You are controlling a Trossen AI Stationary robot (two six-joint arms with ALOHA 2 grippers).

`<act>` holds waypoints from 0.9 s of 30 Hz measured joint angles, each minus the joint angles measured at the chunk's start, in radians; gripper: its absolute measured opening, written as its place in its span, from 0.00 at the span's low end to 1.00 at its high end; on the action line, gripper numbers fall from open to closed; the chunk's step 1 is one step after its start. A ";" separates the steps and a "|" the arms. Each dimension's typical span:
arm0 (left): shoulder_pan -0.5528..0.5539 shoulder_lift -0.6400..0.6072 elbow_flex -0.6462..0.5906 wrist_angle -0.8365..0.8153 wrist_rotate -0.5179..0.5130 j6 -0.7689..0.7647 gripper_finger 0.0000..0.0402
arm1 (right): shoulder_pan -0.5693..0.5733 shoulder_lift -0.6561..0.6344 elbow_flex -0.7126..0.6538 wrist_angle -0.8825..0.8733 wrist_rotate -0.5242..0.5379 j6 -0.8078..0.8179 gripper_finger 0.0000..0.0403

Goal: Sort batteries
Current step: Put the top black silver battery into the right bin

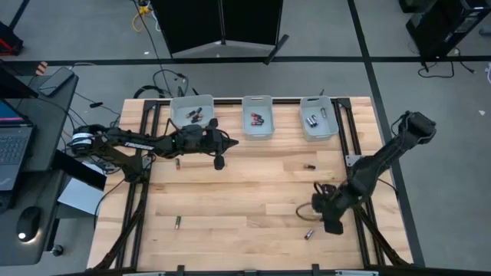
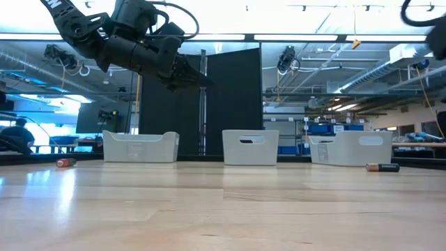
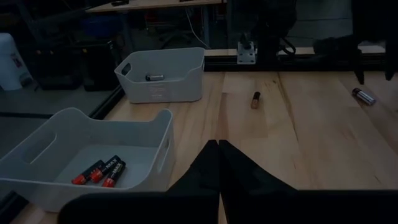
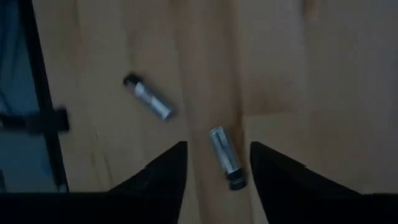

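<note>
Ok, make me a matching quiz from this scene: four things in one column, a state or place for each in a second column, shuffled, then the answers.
Column one:
1. left gripper
2. right gripper
3. middle bin
4. silver battery under the right gripper

Column two:
A. holds black-and-red batteries
B. fingers open
C. lies on the table
D. fingers shut

Pairs: 1-D, 2-B, 3-A, 4-C

You can't read any brand or size on the batteries (image 1: 257,118) in the three far bins (image 1: 258,116) from above; they are too small. In the right wrist view, the silver battery (image 4: 225,157) between the right gripper (image 4: 217,163)'s fingers is blurred. The low view cuts most of that gripper off.
</note>
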 joint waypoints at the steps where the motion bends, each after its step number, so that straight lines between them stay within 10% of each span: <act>1: 0.000 0.000 0.000 0.001 0.000 0.000 0.01 | 0.022 0.017 0.000 0.008 0.003 0.000 0.49; 18: 0.000 0.000 0.000 0.002 0.000 -0.001 0.01 | 0.092 0.239 0.025 0.020 0.044 -0.110 0.48; 27: 0.000 0.000 0.001 -0.005 -0.001 -0.001 0.01 | 0.062 0.282 0.067 -0.058 0.072 -0.190 0.24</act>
